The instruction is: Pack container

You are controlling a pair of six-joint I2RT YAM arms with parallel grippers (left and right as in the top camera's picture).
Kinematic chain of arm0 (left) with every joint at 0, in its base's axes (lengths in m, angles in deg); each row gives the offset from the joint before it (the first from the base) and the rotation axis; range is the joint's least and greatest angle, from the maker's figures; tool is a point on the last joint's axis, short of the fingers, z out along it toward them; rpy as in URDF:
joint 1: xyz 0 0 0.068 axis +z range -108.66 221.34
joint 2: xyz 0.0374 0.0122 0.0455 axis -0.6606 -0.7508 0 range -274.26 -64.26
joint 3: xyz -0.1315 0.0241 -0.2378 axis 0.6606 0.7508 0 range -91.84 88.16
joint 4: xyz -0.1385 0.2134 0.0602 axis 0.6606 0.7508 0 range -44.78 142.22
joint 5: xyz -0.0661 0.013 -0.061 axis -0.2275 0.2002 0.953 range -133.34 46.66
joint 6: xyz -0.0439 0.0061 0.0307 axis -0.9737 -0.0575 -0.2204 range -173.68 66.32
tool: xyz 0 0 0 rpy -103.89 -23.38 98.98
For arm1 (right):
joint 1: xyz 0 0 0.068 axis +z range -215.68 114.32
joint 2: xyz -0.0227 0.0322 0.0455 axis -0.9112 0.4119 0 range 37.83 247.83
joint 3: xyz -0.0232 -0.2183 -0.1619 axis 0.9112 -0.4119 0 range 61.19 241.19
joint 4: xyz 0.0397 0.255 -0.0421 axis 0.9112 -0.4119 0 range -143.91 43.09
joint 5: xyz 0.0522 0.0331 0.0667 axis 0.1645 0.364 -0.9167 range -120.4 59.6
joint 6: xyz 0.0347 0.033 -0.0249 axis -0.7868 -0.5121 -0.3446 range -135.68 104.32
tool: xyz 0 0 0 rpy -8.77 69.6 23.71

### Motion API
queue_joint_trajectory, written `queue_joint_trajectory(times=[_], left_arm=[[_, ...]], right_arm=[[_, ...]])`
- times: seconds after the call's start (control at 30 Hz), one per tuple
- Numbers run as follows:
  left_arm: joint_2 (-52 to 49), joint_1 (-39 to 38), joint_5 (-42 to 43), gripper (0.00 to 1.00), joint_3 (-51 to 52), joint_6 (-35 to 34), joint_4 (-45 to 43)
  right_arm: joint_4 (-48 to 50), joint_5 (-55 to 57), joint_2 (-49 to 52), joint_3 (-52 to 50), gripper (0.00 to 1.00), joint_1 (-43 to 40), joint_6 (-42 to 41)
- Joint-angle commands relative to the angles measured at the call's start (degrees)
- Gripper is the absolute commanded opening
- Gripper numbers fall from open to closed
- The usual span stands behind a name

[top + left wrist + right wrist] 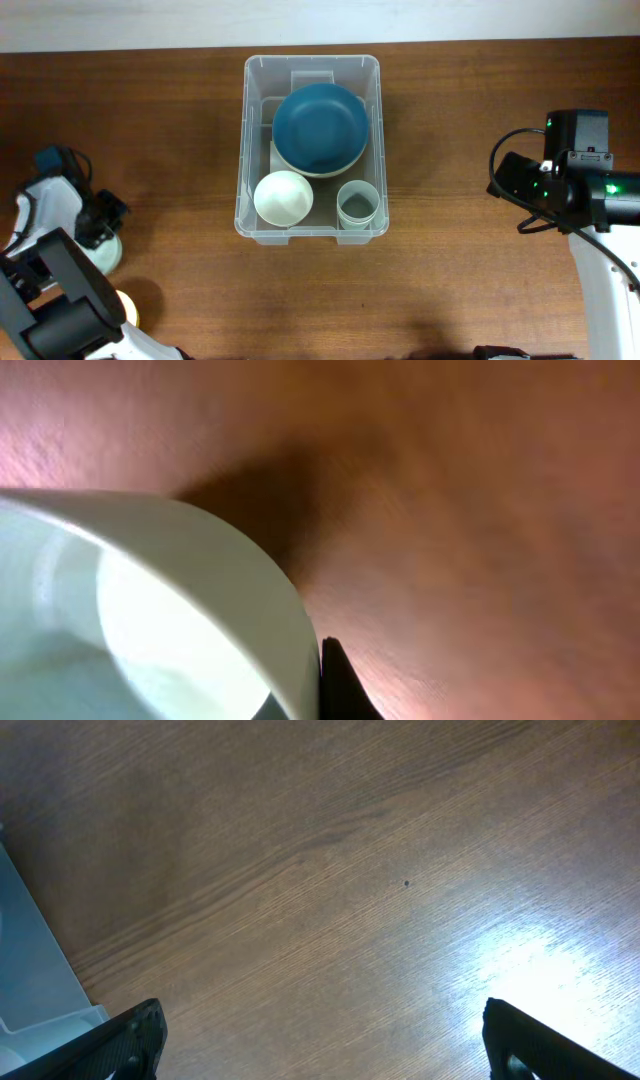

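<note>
container (243, 150) holds bowls (320, 125) and cup (358, 203); right end effector (325, 1040) wide, left end effector (98, 225) unclear

right pincer (320, 1025) hangs downward, its jaws spread wide.

We see a clear bin (258, 90) at centre frame, with a dark teal bowl (320, 125), a cream bowl (284, 197) and a pale green cup (358, 205); brown, wood-grained table (150, 120); lower left, a whitish bowl (150, 610).
</note>
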Motion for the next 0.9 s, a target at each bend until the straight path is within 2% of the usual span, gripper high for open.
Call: queue_joint_trajectory(times=[0.0, 0.27, 0.5, 0.73, 0.87], left_arm=[[-0.2, -2.8, 2.0, 0.01, -7.0, 1.3, 3.5], [3.8, -16.4, 2.0, 0.00, -20.2, 1.4, 12.7], [8.1, -36.0, 1.8, 0.01, -28.5, 1.3, 15.4], [6.9, -52.2, -0.6, 0.01, -29.6, 1.0, 15.2], [3.9, -56.3, -0.3, 0.01, -28.2, 0.0, 15.4]], right_arm=[[0.0, 0.9, 0.0, 0.0, 0.97, -0.2, 0.0], [0.0, 0.9, 0.0, 0.0, 0.97, -0.2, 0.0], [0.0, 0.9, 0.0, 0.0, 0.97, -0.2, 0.0], [0.3, 0.9, 0.1, 0.0, 0.97, -0.2, 0.0], [0.3, 0.9, 0.4, 0.0, 0.97, -0.2, 0.0]])
